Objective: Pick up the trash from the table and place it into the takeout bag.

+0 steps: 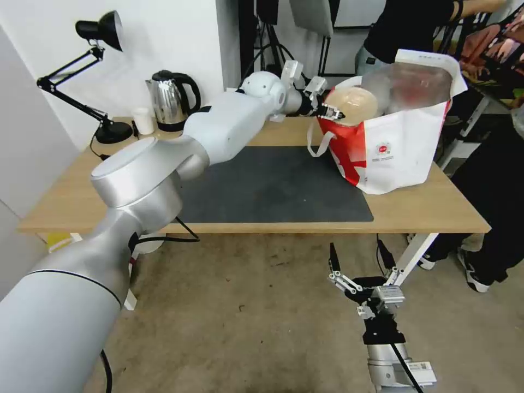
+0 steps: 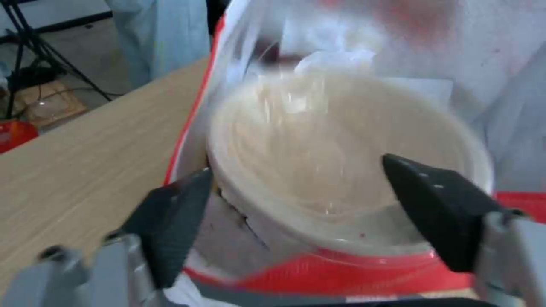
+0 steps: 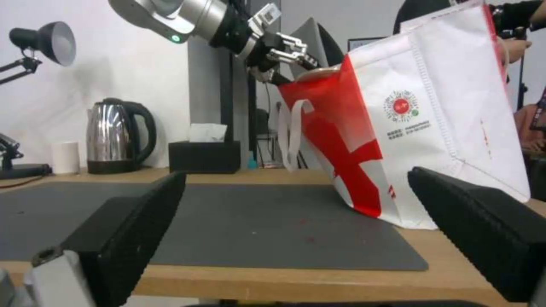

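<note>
Here, the left hand (image 1: 331, 113), fingers spread beside the clear-domed bowl (image 1: 353, 105) at the takeout bag (image 1: 404, 139) mouth, should retreat straight, sparing the rim; the right hand (image 1: 361, 263) hangs open above table (image 1: 426, 210) level.

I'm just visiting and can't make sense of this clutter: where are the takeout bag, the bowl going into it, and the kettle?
Large white-and-red takeout bag (image 1: 406, 164): head view, white front panel.
Round tan-filled clear-domed bowl (image 1: 355, 105): head view, domed lid.
Steel kettle (image 3: 111, 136): right wrist view, shiny body.
</note>
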